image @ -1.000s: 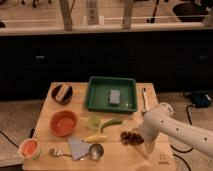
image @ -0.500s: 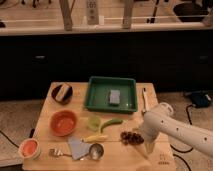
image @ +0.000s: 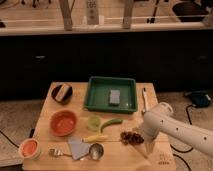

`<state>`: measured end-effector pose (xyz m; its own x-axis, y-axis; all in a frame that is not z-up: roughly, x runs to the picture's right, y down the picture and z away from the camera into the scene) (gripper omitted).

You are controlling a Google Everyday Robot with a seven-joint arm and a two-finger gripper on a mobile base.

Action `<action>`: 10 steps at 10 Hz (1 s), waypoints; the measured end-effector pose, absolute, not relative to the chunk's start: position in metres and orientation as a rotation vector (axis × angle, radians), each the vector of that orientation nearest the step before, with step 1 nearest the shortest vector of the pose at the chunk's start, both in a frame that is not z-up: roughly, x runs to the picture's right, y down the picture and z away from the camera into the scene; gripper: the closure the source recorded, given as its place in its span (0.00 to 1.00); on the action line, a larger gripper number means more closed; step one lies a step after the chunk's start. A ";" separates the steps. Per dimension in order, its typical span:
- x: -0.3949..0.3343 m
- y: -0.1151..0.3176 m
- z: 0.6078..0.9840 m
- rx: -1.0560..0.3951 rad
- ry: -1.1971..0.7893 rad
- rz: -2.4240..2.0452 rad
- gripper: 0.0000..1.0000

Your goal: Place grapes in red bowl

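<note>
One small bunch of grapes (image: pixel 130 137) lies towards the near right corner of the worktop (image: pixel 155 160), its long axis roughly parallel to the near edge. The gripper (image: pixel 145 142) hangs at the bunch's right end. It is open and has hold of nothing. The red bowl (image: pixel 64 123) sits well apart, near the left edge. A green tray (image: pixel 95 95) by the far edge holds a grey block (image: pixel 114 96). A dark bowl (image: pixel 62 93) in the far left corner holds something pale. A small orange cup (image: pixel 30 148) stands at the near left corner.
</note>
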<state>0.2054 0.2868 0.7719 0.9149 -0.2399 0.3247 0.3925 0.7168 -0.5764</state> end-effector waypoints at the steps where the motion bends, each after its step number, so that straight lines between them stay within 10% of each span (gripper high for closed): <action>1: 0.205 0.287 0.772 -0.688 -0.234 -0.353 0.20; 10: 0.207 0.288 0.775 -0.691 -0.231 -0.346 0.20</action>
